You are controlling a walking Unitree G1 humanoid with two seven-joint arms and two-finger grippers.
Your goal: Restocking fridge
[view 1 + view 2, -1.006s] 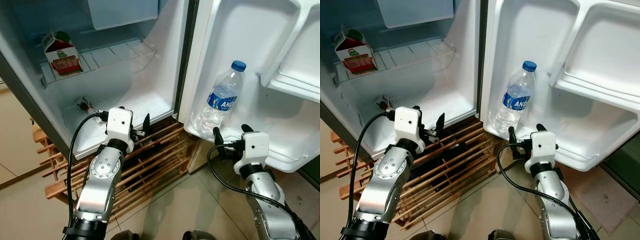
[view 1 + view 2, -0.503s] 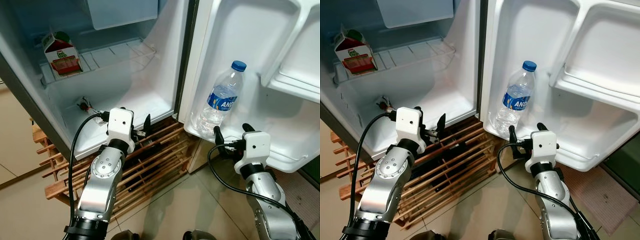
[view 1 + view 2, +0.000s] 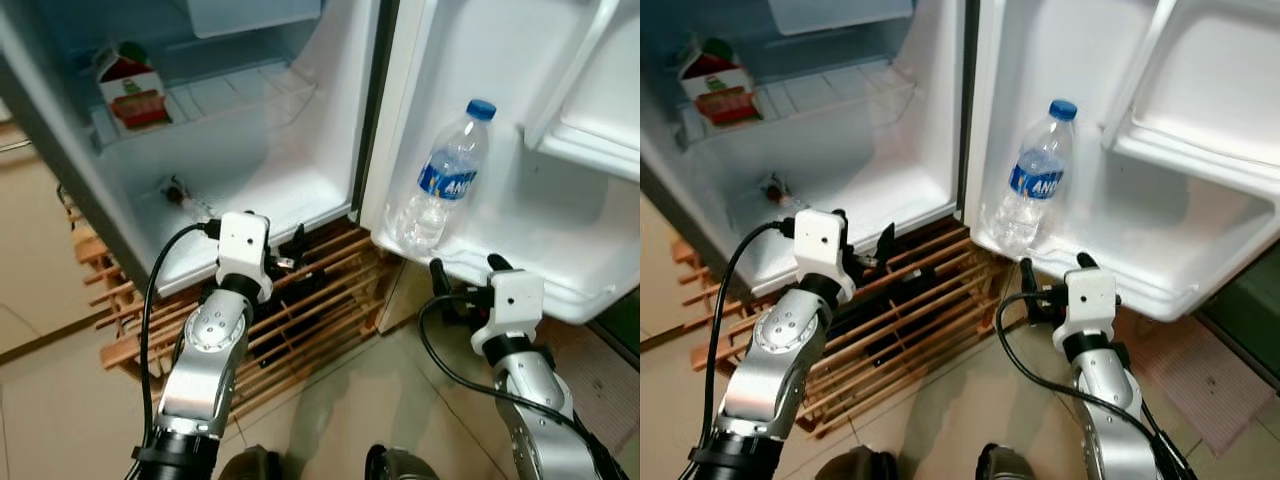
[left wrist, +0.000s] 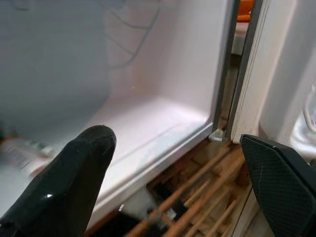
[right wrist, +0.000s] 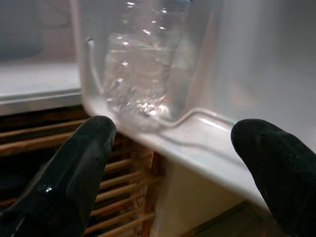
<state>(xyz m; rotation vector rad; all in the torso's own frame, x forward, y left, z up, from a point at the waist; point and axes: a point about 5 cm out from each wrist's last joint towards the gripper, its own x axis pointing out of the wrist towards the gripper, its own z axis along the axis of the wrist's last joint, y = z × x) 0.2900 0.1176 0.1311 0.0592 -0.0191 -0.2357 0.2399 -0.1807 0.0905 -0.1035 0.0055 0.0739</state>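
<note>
My right gripper [image 3: 464,276] hangs spread and empty just under the lip of the door shelf [image 3: 520,290], with the water bottle [image 3: 443,177] standing upright in that shelf right above and slightly to its left. It's a clear ribbed plastic bottle with a blue cap, looks full, so I'd guess moderately heavy, thin-walled and squashy, maybe slick if cold; I'd grab it across the label band where it's stiffest, not the neck. The blue label reads something like "AN…", rest turns out of sight. My left gripper [image 3: 270,251] is also spread with nothing in it, in front of the fridge floor [image 3: 250,205]; up and well to its left a red and white carton [image 3: 131,85] sits on the wire shelf [image 3: 240,95], print too small to read.
</note>
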